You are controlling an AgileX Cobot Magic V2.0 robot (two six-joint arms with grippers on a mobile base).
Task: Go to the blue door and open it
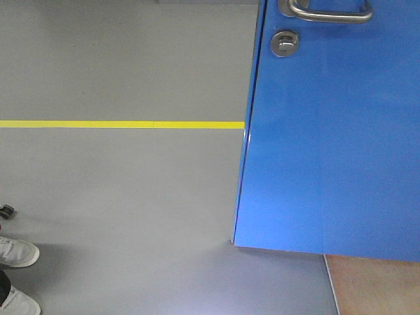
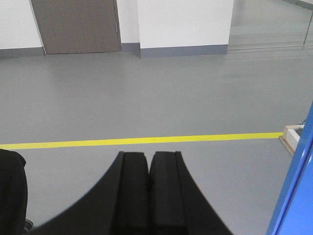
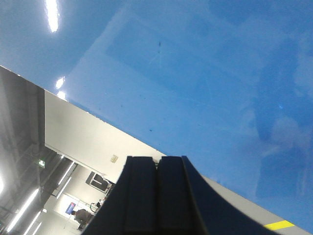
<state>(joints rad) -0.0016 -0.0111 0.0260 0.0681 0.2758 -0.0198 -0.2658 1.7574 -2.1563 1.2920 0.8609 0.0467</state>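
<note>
Close against the door (image 1: 328,144), already ajar, opening step under way.

Fills the right half of the front view, free edge swung off the gray floor (image 1: 118,190), lever handle (image 1: 331,13) and round lock (image 1: 285,43) at the top edge, bottom corner near the floor's middle. Yellow line (image 1: 121,124) running from the left edge to the door's edge; white shoes (image 1: 16,252) at the lower-left corner. Left gripper (image 2: 148,166) aimed past the door across open floor, jaws pressed together, holding nothing. Right gripper (image 3: 157,169) tilted up at the glossy blue panel, jaws likewise pressed together, empty; contact with the panel impossible to tell. Next move probably calls for a steady push on the panel by the right arm or base, swinging it wider while keeping both arms clear of the door's edge.
</note>
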